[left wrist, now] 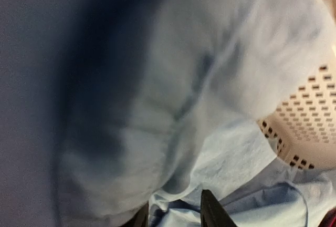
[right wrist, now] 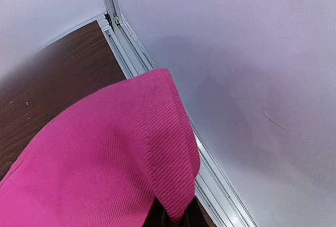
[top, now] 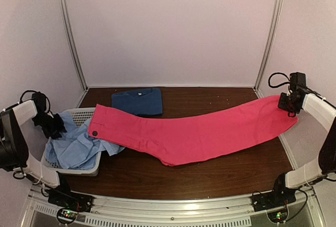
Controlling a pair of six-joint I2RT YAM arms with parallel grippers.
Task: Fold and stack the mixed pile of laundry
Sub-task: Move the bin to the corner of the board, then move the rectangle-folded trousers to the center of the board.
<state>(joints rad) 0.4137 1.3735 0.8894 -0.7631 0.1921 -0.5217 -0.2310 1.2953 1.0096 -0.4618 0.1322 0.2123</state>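
A bright magenta-pink pair of trousers (top: 199,132) stretches across the table from the basket on the left to the right edge. My right gripper (top: 290,106) is shut on its hem and holds that end raised by the right wall; in the right wrist view the pink trouser leg (right wrist: 105,158) drapes over the gripper (right wrist: 176,214). A folded dark blue T-shirt (top: 137,102) lies at the back. The pale light-blue cloth (top: 79,145) is heaped in the basket. My left gripper (top: 50,124) is down in it. Up close, that gripper (left wrist: 175,200) has its fingers apart, with a fold of light-blue cloth (left wrist: 210,80) between them.
The white slotted basket (top: 79,115) stands at the table's left edge, and its wall (left wrist: 310,127) shows beside the cloth in the left wrist view. Metal frame posts (top: 270,32) and white walls close in the back and sides.
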